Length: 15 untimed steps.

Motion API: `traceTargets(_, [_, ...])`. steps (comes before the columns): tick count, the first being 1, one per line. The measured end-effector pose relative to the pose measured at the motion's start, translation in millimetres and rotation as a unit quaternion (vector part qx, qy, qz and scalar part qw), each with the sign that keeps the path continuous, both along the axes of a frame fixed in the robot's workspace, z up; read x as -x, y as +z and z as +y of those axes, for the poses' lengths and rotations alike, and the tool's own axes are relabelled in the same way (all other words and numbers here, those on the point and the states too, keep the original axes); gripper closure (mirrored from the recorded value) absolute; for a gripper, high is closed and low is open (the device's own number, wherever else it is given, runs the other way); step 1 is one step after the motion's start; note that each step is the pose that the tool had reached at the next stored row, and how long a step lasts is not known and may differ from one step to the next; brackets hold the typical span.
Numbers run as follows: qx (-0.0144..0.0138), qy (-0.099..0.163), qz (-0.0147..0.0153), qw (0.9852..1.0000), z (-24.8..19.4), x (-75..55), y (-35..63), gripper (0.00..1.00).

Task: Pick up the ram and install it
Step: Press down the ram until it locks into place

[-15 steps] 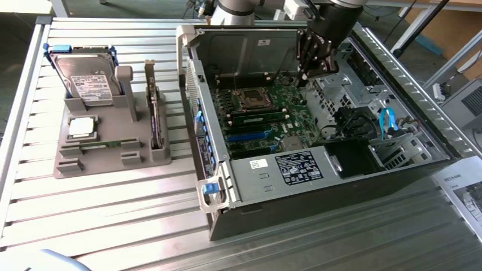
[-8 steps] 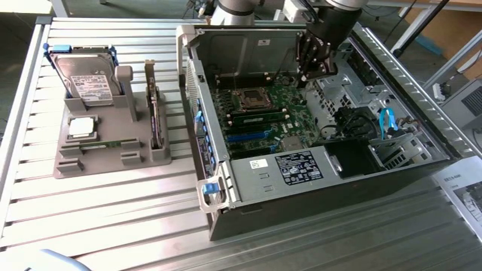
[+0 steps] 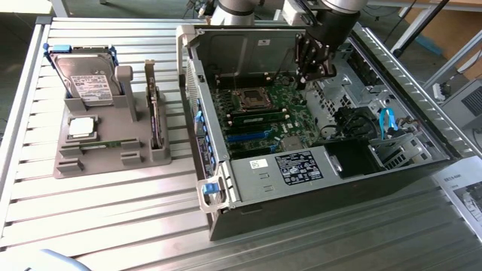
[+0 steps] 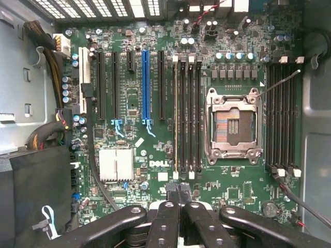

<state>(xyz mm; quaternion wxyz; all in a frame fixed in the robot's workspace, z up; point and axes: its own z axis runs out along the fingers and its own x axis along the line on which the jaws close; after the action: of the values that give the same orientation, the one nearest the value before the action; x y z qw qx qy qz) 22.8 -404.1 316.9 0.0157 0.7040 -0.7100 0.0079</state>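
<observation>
Slatted metal counter, ram sitting in its holder.
The ram lies flat in the front slot of the grey holder, near the hard drive and upright card. Well apart, the tool hangs over the motherboard inside the open case, fingers pressed together, gripping nothing.

Arm at the exterior view's top edge, wrist pointing steeply down. Gripper closed: fingers pressed flat together at the tips, linkages splayed either side.
</observation>
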Motion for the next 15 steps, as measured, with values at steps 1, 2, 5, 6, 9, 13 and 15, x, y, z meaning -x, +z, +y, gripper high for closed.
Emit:
traceTargets(1, [0.0000,0.000,-0.0001,1.0000,0.0,0.0,-0.6,0.90])
traceTargets(2, [0.0000,0.000,-0.0001,1.0000,0.0,0.0,-1.1,0.90])
traceTargets(5, [0.0000,0.000,-0.0003,1.0000,0.0,0.0,-2.6,0.90])
traceTargets(6, [0.0000,0.000,-0.0003,1.0000,0.0,0.0,-2.8,0.90])
traceTargets(9, [0.0000,0.000,-0.0004,1.0000,0.0,0.0,-3.9,0.90])
traceTargets(13, [0.0000,0.000,-0.0005,1.0000,0.0,0.0,-5.9,0.90])
traceTargets(15, [0.0000,0.000,-0.0006,1.0000,0.0,0.0,-6.8,0.90])
